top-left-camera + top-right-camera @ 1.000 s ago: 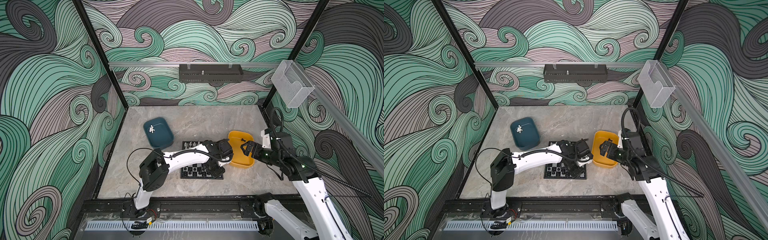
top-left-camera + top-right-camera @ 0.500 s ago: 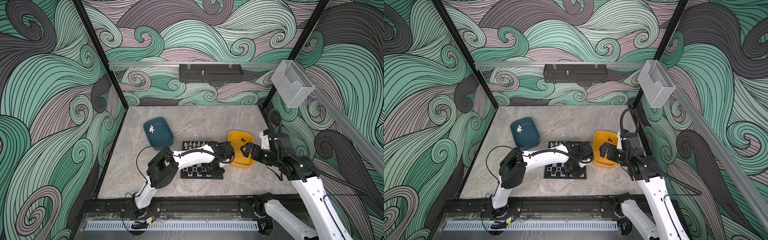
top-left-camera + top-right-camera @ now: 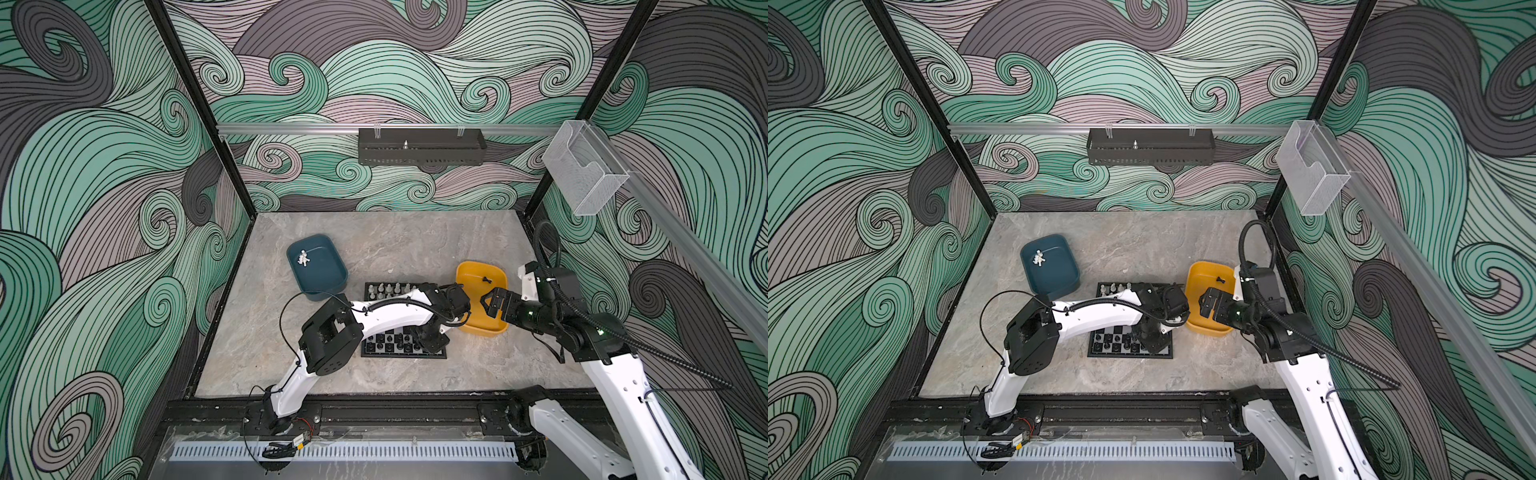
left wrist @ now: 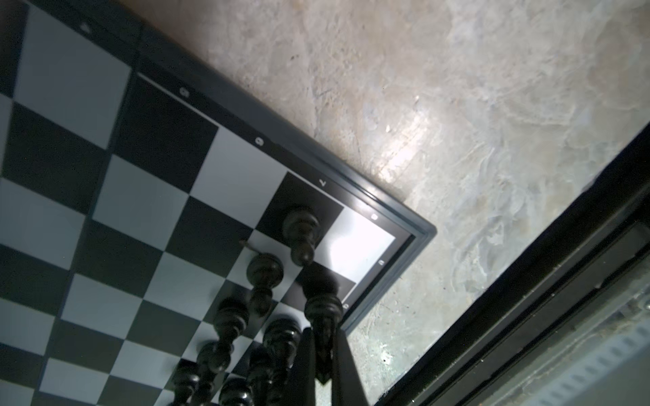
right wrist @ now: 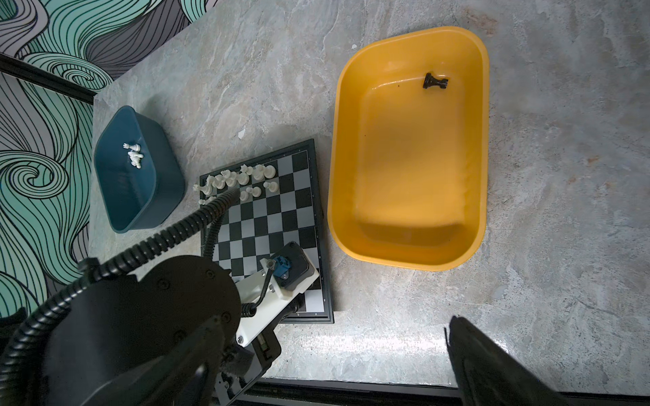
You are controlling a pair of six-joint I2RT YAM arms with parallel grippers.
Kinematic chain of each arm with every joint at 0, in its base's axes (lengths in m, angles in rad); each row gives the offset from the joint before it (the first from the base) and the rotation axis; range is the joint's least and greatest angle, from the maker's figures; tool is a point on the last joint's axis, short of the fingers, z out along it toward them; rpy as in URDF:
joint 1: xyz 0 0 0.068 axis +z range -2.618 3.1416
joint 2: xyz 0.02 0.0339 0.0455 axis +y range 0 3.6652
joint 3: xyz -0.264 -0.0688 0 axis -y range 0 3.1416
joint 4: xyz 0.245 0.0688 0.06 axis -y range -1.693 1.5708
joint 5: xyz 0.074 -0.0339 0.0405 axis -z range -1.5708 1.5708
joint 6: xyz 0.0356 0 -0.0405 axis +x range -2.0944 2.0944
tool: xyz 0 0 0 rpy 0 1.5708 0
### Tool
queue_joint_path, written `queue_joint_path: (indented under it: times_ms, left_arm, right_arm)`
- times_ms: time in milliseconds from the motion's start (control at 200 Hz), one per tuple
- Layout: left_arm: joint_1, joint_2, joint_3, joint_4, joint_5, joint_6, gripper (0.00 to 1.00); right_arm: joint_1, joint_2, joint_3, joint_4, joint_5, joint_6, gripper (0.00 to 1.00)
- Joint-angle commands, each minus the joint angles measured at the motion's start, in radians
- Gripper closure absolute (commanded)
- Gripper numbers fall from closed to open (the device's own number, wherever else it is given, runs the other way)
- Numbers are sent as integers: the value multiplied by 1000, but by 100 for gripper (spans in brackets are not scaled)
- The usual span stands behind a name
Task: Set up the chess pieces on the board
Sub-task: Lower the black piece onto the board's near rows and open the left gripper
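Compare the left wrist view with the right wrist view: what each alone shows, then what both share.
Left wrist only: the left gripper shut on a black piece, beside standing black chessmen at a corner of the board. Right wrist only: the yellow tray holding one lying black chessman, the teal tray with white pieces, and white chessmen on the board. Both: the board and the marble table.

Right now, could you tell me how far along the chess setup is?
Done: white pieces stand on the far rows of the board and black pieces along its near edge. In hand: the left end effector pinches a black chessman at the near right corner. Left: one black piece in the yellow tray and a few white ones in the teal tray.
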Motion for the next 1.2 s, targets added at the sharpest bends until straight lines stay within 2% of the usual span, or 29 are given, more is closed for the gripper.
queue_joint_path:
  times_ms: [0,95,480,916,1056,1196]
  left_arm:
    - [-3,28,42,-38,-25,-5,100]
    - [-3,25,39,-34,-26,-3,100]
    - [-3,34,46,-40,-25,-2,85]
    - [-4,25,55,-38,-11,-11,75]
    - [-3,-7,80,-40,6,-27,72]
    - [1,-72,144,-46,-3,-52,64]
  right_arm:
    - [-2,-4,-4,-5,8,-12,0]
    - [-2,0,-3,-5,6,-13,0]
    - [-1,0,0,-5,5,-13,0]
    - [-4,-3,-3,-5,4,-17,0]
    - [-7,-4,-2,-6,12,-25,0]
    - [-16,7,0,-5,24,-32,0]
